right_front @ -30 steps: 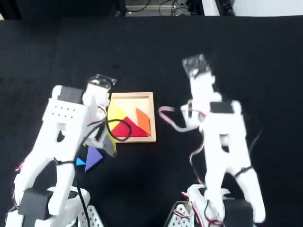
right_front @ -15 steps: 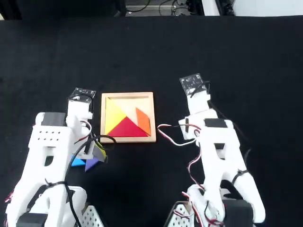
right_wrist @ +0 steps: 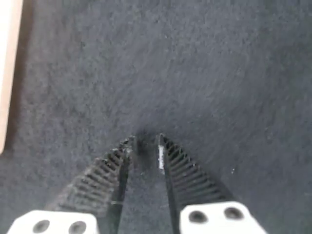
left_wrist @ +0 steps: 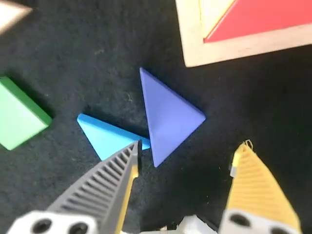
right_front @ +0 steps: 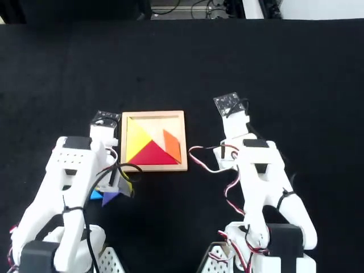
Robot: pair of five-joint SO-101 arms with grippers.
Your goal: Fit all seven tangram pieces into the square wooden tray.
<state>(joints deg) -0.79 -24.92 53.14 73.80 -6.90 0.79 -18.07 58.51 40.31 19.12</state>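
The square wooden tray (right_front: 183, 140) holds a yellow triangle (right_front: 136, 138), a red triangle (right_front: 152, 154) and an orange piece (right_front: 172, 144). Its corner (left_wrist: 234, 46) lies beyond my left gripper (left_wrist: 189, 146), which is open and low over the cloth. A violet-blue triangle (left_wrist: 168, 117) points in between the fingers, touching a light blue triangle (left_wrist: 108, 136) beside the grey finger. A green piece (left_wrist: 17, 119) lies farther off. The two blue pieces (right_front: 105, 195) peek out under the left arm. My right gripper (right_wrist: 144, 141) hangs shut and empty over bare cloth right of the tray.
Black cloth covers the whole table (right_front: 296, 68). The tray's edge (right_wrist: 7, 73) borders the right wrist view. Both arm bases stand at the near edge. Cables and equipment sit past the far edge.
The left arm swung off the tray's left edge and settled down over the blue pieces. The right arm drew back toward its base.
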